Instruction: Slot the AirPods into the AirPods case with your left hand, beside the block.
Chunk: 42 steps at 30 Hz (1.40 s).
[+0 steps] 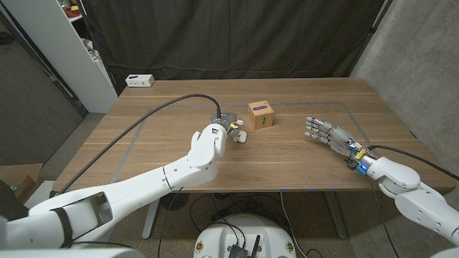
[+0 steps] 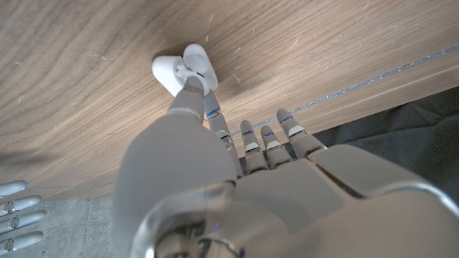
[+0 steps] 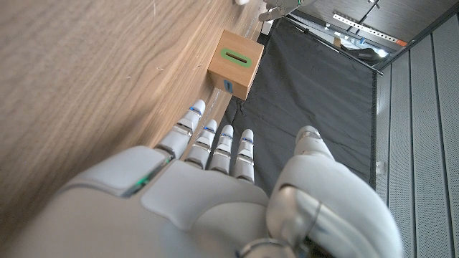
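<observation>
AirPods case [image 2: 185,68]: small, white, glossy, rounded; lid appears hinged open, the two white halves lying side by side on the wood in the left wrist view. In the head view the case [image 1: 240,136] shows as a small pale object on the wooden table [image 1: 143,154], just beside the block [image 1: 261,115] on the block's left-hand side and slightly nearer the robot. Whether an earbud sits inside cannot be told.

Left hand [image 1: 228,127]: directly over the case, thumb tip touching it where the two halves meet; the other fingers [image 2: 265,140] lie straight and side by side, the outer three stopping short of the case and not touching it. Whether the thumb pinches the case against another finger or only presses on it cannot be told. Arm enters from the near left corner, a black cable looping over the table behind it.

Block: wooden cube, tan faces, green slot-shaped mark on the face toward the robot, smaller dark mark on a side face in the right wrist view [image 3: 237,63]. Stands apart from both hands.

Right hand [image 1: 328,134]: well apart from the block, on the right part of the table, fingers extended and slightly spread toward the block, holding nothing.

White box [image 1: 140,80]: small, at the far left corner of the table.
</observation>
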### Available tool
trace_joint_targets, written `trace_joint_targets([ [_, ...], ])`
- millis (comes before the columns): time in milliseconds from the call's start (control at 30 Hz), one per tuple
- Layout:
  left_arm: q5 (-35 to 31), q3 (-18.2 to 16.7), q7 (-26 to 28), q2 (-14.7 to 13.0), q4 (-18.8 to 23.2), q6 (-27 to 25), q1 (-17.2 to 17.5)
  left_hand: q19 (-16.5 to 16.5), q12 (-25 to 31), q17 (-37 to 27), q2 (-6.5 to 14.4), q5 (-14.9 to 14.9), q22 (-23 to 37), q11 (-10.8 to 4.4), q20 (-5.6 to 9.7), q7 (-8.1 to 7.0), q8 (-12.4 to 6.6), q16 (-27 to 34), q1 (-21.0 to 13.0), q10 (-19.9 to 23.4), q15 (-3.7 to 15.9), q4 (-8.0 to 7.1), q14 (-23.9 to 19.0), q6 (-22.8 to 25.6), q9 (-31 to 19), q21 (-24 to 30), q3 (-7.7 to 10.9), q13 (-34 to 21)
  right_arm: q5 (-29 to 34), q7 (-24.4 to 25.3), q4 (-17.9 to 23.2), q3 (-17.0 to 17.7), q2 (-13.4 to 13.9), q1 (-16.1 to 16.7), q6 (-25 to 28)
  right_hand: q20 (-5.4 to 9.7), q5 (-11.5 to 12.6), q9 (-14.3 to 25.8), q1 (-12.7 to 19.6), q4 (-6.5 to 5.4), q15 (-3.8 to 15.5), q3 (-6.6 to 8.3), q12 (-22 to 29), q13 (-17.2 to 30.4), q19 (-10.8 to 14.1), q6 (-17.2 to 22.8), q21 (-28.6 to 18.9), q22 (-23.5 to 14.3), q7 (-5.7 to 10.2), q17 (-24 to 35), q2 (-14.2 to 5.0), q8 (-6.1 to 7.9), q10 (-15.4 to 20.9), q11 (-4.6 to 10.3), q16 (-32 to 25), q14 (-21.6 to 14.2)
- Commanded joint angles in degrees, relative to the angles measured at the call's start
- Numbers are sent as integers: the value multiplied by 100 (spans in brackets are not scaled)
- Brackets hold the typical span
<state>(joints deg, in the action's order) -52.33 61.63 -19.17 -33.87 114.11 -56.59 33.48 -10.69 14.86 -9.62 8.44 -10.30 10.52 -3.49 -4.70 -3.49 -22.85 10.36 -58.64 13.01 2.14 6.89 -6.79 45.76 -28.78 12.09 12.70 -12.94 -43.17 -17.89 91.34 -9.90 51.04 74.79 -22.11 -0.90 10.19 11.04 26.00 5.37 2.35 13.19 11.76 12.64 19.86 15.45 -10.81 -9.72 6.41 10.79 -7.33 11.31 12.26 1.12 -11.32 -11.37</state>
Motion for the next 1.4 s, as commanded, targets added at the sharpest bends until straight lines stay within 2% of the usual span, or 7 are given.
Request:
trace_joint_targets([
  [33,-503,105,-67,43,230,-462,154,-59,49,2,2,24,23,-4,11,9,-37,24,51,91,201,-6,-57,104,-43,36,-14,-6,-63,-182,-129,-33,-32,-102,-43,-33,-6,32,-25,21,367,25,35,21,-11,40,-24,-15,30,31,-28,18,67,-8,-49,4],
  [400,-657,-7,24,87,228,-673,376,-107,64,4,-8,27,25,-7,-5,45,-68,41,72,153,227,11,-170,142,-105,51,-20,-5,-102,-253,-156,-82,-33,-211,44,-32,-5,31,-33,32,366,33,37,21,-11,39,-24,-15,21,27,-28,16,72,-10,-48,-6],
  [867,-596,-200,610,267,260,-965,752,-155,114,6,-28,26,27,-44,-28,93,-125,52,82,329,273,51,-338,254,-181,63,-24,-4,-94,-192,-84,-129,18,-270,229,-39,-6,31,-65,31,369,34,38,21,-6,38,-26,-16,45,28,-26,14,77,4,-48,-13],
  [1100,-434,-154,690,272,212,-971,703,-156,110,6,-29,25,28,-44,-37,88,-116,45,78,338,280,66,-368,237,-198,60,-20,-3,-98,-203,-93,-150,31,-322,282,-41,-5,30,-71,38,364,40,39,22,-4,32,-26,-16,47,26,-27,11,81,5,-44,-11],
  [1400,-113,-51,807,327,41,-732,514,-153,97,6,-31,25,29,-33,-36,82,-99,25,78,334,275,80,-368,229,-203,55,-18,-3,-125,-257,-142,-127,55,-314,259,-38,-4,30,-73,47,368,48,37,22,-3,34,-27,-16,37,23,-28,11,77,2,-43,-16],
])
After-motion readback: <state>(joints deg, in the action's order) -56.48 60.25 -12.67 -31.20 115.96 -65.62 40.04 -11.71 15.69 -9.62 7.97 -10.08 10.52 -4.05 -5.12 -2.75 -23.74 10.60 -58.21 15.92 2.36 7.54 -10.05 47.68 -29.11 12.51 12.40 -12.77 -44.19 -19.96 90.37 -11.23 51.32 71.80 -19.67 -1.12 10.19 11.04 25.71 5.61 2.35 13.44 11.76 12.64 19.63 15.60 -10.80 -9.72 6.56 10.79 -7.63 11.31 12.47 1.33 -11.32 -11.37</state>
